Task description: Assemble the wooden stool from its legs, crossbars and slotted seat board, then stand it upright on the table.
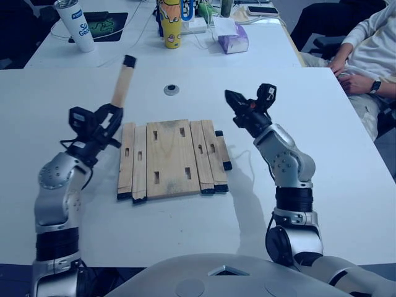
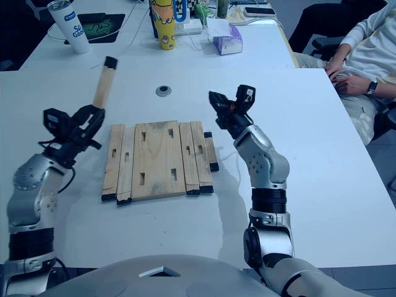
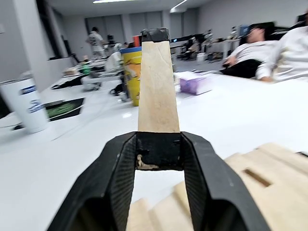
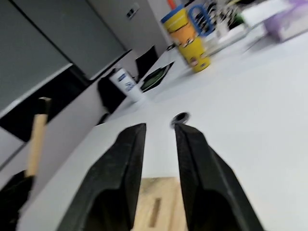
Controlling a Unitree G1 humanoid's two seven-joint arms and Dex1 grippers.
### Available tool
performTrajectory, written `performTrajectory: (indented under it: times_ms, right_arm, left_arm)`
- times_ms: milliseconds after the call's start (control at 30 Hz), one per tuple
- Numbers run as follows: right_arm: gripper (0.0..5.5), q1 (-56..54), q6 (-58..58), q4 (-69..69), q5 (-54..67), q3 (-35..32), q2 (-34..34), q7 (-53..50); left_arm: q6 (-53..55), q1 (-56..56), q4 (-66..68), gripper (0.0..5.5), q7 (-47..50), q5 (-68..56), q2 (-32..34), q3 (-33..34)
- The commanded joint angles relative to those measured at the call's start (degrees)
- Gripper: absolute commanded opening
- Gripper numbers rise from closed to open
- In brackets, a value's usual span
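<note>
- Holding a wooden leg (image 1: 122,83) by its lower, black-capped end, the left gripper (image 1: 108,120) sits above the table (image 1: 322,142), just left of the flat wooden parts.
- Its jaws are pinched on that black end, as the left wrist view shows.
- The wooden leg is off the table and tilts up and away from the robot. Its upper end also carries a black cap.
- The right gripper (image 1: 234,100) hangs in the air over the far right side of the flat parts. Its jaws are spread a little and there is nothing between them.
- The seat board (image 1: 168,159) lies flat in the middle of the table, with four small slots in it.
- Touching its left edge is the left pair of slats (image 1: 133,162), laid side by side, each with a slot.
- Against its right edge lies the right pair of slats (image 1: 206,154), with black near ends.
- Just beside these on the outer side is a short piece (image 1: 223,151), black at both ends.
- A round metal disc (image 1: 171,90) sits in the tabletop beyond the seat board.
- On the next table behind stand a yellow cup (image 1: 171,25), a white tumbler (image 1: 75,23) and a purple tissue pack (image 1: 233,42).
</note>
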Motion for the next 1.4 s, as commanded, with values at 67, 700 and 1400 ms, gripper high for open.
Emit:
performTrajectory:
  times_ms: [67, 700, 1400]
  right_arm:
    - [1.89, -2.4, 14.0, -3.1, 16.9, -4.1, 1.8, -4.4]
    - [3.02, -6.2, 14.0, 2.3, 20.9, -5.3, 0.7, -9.2]
    - [0.63, -8.6, 13.9, 4.1, 21.9, -6.5, 0.4, -9.7]
  left_arm:
    - [-1.2, -1.3, -1.2, 1.35, -2.1, 1.2, -4.8, -9.2]
    - [-4.9, 1.1, -0.4, 1.35, -2.4, 6.4, -7.3, -17.0]
    - [-7.1, 0.9, 1.7, 1.35, -2.5, 8.5, -7.6, -17.8]
